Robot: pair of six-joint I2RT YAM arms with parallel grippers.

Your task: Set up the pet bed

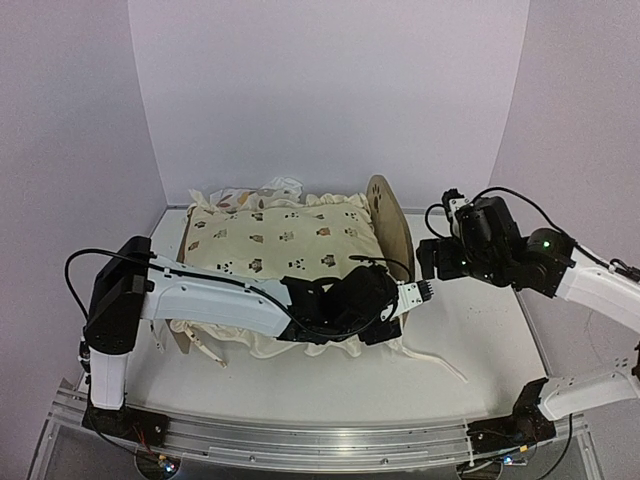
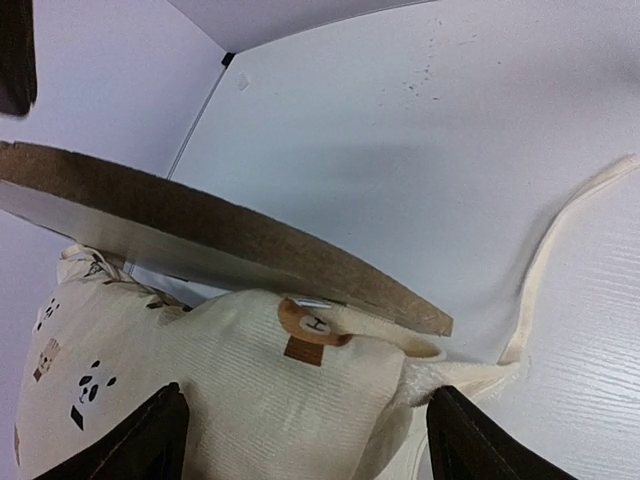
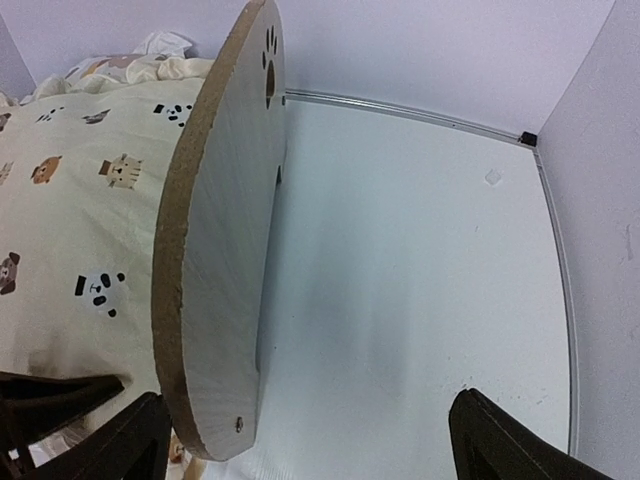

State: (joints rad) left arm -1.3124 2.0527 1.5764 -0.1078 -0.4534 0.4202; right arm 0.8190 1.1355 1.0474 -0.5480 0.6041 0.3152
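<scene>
Table (image 1: pixel 480 330) holding pet bed (image 1: pixel 386 222) mid-back, draped by soft quilt (image 1: pixel 280 245). Plywood frame looks light, stiff; best gripped by its end board (image 3: pixel 215 250). Right gripper (image 3: pixel 305 420) spread wide beside that board; left gripper (image 2: pixel 305 400) wide over quilt corner.
</scene>
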